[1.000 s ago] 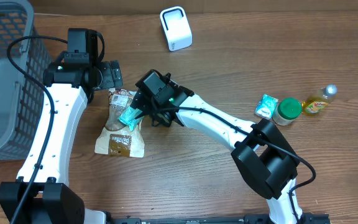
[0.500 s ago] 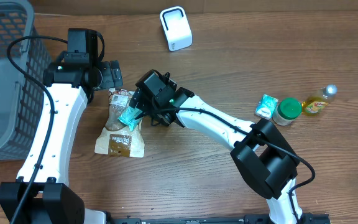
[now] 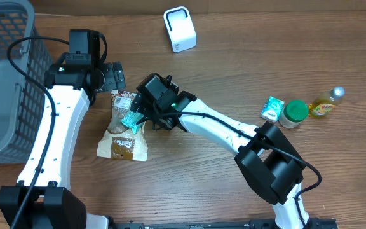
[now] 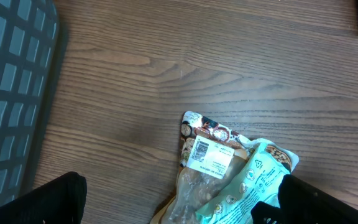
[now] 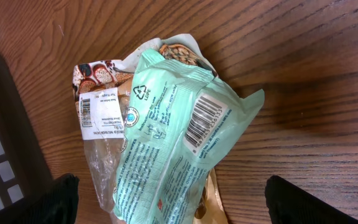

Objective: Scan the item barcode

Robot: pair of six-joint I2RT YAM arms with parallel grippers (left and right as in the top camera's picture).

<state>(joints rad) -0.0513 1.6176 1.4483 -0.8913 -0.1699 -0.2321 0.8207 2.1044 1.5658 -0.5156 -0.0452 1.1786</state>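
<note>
A mint-green packet [image 5: 179, 137] lies barcode-up [image 5: 201, 121] on top of a clear and brown snack bag [image 5: 98, 115] on the wooden table. In the overhead view the packet [image 3: 131, 119] is under my right gripper [image 3: 140, 113]. That gripper [image 5: 185, 202] stands open, its fingers wide on either side of the packet and not touching it. My left gripper [image 3: 115, 77] hovers just beyond the bag's top end, open [image 4: 182, 205] with nothing held; the packet [image 4: 247, 183] and bag [image 4: 207, 155] show between its fingers. A white scanner [image 3: 180, 28] stands at the back.
A grey mesh basket [image 3: 2, 76] fills the left side, close to the left arm. At the right stand a small teal packet [image 3: 272, 108], a green-lidded jar [image 3: 293, 113] and a yellow bottle [image 3: 326, 105].
</note>
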